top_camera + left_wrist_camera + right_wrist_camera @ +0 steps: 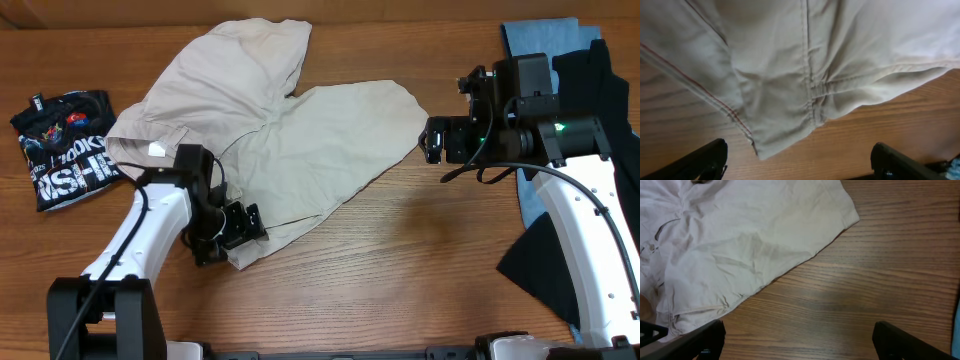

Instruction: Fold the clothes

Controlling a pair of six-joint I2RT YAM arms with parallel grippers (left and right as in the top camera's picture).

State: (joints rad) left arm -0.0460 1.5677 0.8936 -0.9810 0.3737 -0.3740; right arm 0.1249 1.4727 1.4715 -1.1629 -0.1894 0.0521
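1. Cream shorts (290, 140) lie spread and rumpled on the wooden table (400, 260), from the centre toward 11 o'clock in the overhead view. One leg reaches up to 12 o'clock and the other runs out toward 3 o'clock.

2. The left gripper (235, 225) sits at about 7 o'clock, at the lower edge of the shorts. Its jaws stand wide apart and hold nothing.

3. In the left wrist view, the shorts (815, 65) fill the upper frame, with a puckered seam running down the middle. A corner of hem hangs over bare table (865, 130), just above the left gripper (797, 170). The two dark fingers (695, 162) sit at the bottom corners. Whether they brush the cloth is hard to say from here.

4. The right gripper (432, 140) sits at about 3 o'clock, just beside the tip of the right-hand leg. Its jaws are spread wide and empty.

5. The right wrist view shows the shorts (740, 245) leg from 9 to 12 o'clock, its corner pointing toward 1 o'clock. Bare table (880, 280) lies between the right gripper (797, 347) and the cloth, with the fingers (910, 342) set far apart.

6. A black printed T-shirt (65, 145) lies folded at 9 o'clock, just beside the shorts.

7. A light blue garment (540, 40) lies at 1 o'clock, partly under a black garment (590, 80) that runs down the right edge toward 4 o'clock.
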